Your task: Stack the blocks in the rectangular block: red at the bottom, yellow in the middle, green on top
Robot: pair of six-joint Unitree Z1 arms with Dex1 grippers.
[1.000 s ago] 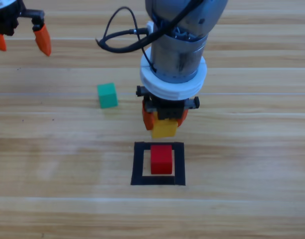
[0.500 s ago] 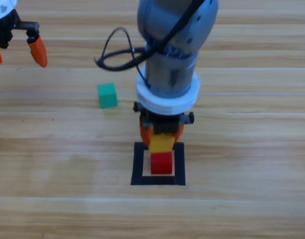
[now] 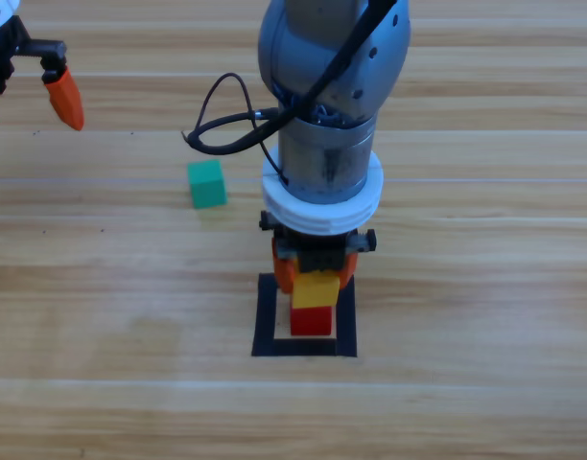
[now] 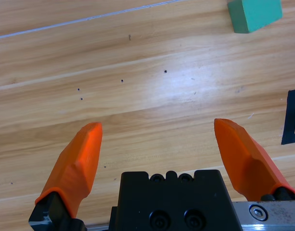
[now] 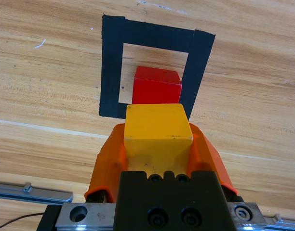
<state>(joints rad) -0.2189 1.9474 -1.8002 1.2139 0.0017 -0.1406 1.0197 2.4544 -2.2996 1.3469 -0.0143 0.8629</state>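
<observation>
We see right pincer clamped on yellow cube, holding it directly over red cube; contact between the two not clear. Red cube sits inside black tape square on table. Green cube lies apart, up-left of square. Left pincer waits at top-left edge, jaws spread wide, holding nothing.

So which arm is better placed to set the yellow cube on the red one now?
The right. Its gripper is shut on the yellow cube right above the red cube inside the tape square. The left gripper waits open at the far left edge, holding nothing.
</observation>
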